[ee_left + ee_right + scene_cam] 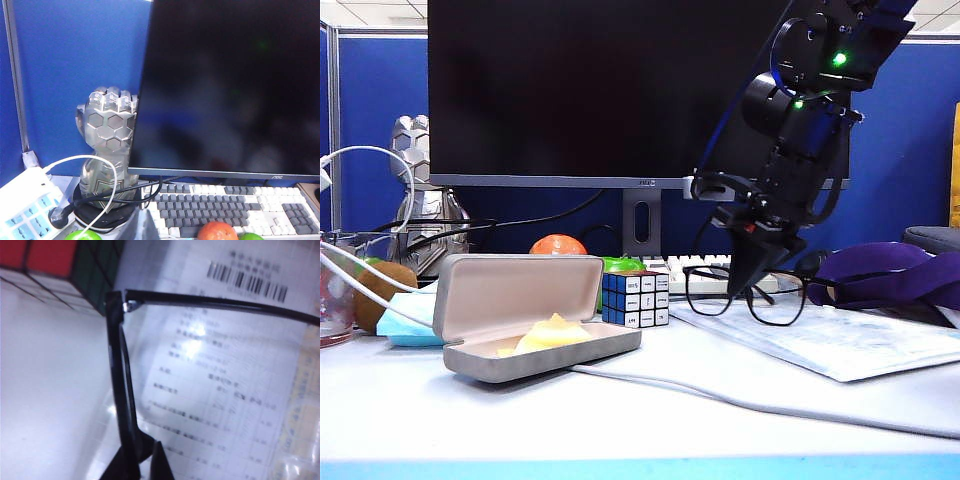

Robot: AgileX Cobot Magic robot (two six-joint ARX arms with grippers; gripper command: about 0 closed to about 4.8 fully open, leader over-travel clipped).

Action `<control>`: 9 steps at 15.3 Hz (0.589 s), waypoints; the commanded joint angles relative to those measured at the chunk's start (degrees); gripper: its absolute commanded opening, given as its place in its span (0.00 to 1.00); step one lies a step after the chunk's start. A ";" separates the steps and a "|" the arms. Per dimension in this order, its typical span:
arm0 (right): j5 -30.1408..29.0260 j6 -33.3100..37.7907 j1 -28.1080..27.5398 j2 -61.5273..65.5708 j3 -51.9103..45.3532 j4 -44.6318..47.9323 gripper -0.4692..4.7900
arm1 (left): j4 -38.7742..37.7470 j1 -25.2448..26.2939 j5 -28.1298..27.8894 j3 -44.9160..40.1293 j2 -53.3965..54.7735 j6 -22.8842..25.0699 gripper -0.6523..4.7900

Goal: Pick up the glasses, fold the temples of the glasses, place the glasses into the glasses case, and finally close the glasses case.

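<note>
While the grey felt-covered oblong glasses case (535, 335) lies open up front at eight o'clock, the right gripper (752, 285) pinches the thin black-framed glasses (745, 293) at three o'clock, by the bridge. Light, brittle, slippery: grip frame, not lenses. Left gripper unseen.

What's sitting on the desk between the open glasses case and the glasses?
A puzzle cube stands between the glasses case and the glasses, seen in the exterior view. The right gripper is at the glasses; the left gripper is not seen.
</note>
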 commanded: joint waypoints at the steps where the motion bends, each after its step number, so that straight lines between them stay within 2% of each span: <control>1: -5.14 0.15 0.11 -3.45 0.11 0.13 0.08 | 0.33 0.00 0.31 0.37 -0.02 -0.15 0.11; 3: -8.31 0.15 0.11 -8.11 0.11 0.24 0.08 | 0.33 0.00 0.35 0.37 -0.04 -0.17 0.11; 5: -13.92 0.20 0.11 -14.12 0.11 0.70 0.08 | 0.39 0.00 3.58 0.37 -0.02 -0.83 0.11; 9: -31.93 0.15 0.11 -27.02 0.09 5.73 0.08 | 5.57 0.00 12.44 0.39 0.33 -13.25 0.11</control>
